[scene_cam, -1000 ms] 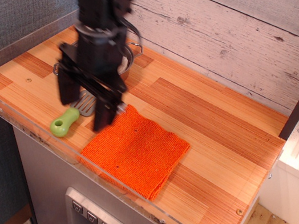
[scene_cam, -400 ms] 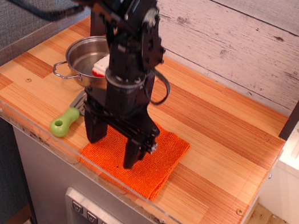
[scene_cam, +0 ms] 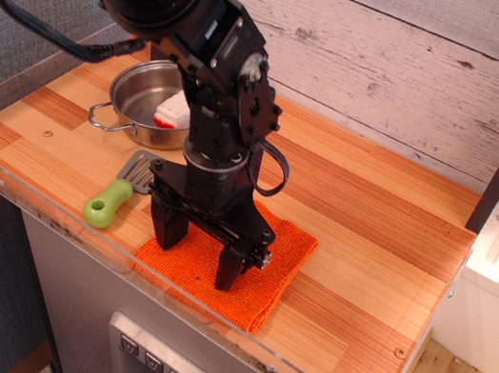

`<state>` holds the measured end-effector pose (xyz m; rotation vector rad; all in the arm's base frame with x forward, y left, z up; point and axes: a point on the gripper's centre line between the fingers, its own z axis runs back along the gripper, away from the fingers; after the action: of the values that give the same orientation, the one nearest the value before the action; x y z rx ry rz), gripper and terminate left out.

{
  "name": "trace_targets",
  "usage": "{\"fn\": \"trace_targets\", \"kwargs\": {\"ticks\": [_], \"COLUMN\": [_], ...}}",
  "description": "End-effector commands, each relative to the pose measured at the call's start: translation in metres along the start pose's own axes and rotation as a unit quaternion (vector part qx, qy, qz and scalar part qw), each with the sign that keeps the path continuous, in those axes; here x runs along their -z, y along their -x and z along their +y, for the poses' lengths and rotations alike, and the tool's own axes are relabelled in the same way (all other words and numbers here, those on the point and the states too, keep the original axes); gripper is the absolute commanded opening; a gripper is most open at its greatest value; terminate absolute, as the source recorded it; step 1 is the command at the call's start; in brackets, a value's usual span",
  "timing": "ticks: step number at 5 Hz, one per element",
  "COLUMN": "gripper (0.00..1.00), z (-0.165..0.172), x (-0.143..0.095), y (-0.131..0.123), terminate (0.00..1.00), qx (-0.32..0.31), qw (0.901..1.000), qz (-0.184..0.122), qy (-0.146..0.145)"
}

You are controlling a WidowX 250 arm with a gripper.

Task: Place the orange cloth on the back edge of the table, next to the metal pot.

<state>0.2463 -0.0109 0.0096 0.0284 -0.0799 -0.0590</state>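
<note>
Item 1, across the middle: the surface (scene_cam: 382, 258), a countertop of light and reddish-brown striped planks, is carrying everything listed here; a clear acrylic rim (scene_cam: 208, 310) is running along its front and right edges.

Item 2, back left: the metal pot (scene_cam: 147, 107), shallow, round and shiny, is sitting near the back edge with a wire loop handle pointing toward the front left. Something white and red is lying inside it; what it is cannot be told.

Item 3, front left: a spatula (scene_cam: 123, 188) with a green handle and grey blade is lying flat between the pot and the front rim, handle toward the front.

Item 4, centre: the black robot arm (scene_cam: 193, 12) is reaching down from the upper left. Its claw (scene_cam: 198, 250) is standing released, two dark fingers (scene_cam: 168, 227) spread apart and pointing down onto the cloth, nothing held between them. Whether the tips are pressing on the fabric cannot be told.

Item 5, centre front: the orange cloth (scene_cam: 280, 260) is lying flat at the front edge of the surface, just right of the spatula and well apart from the pot, its near corner reaching the acrylic rim. The claw is covering much of its left half.

Item 6, behind: a whitewashed plank wall (scene_cam: 396, 67) is standing along the back edge.
</note>
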Motion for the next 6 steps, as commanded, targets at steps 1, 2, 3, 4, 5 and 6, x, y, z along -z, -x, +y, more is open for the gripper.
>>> {"fn": "trace_targets", "kwargs": {"ticks": [1,2,3,4,5,6], "gripper": [1.00,1.00,1.00,1.00,1.00,1.00], "z": [0.001,0.007,0.009,0.010,0.010,0.009], "x": [0.014,0.022,0.022,0.023,0.026,0.032], "y": [0.006,0.005,-0.007,-0.032,-0.061,-0.087], "terminate": [0.00,0.00,0.00,0.00,0.00,0.00], "qx": [0.024,0.025,0.023,0.018,0.012,0.007], "qw": [0.9993,0.9987,0.9987,0.9988,0.9990,0.9990], "qz": [0.021,0.038,0.037,0.034,0.031,0.033], "qy": [-0.019,-0.023,-0.025,-0.029,-0.029,-0.029]}}
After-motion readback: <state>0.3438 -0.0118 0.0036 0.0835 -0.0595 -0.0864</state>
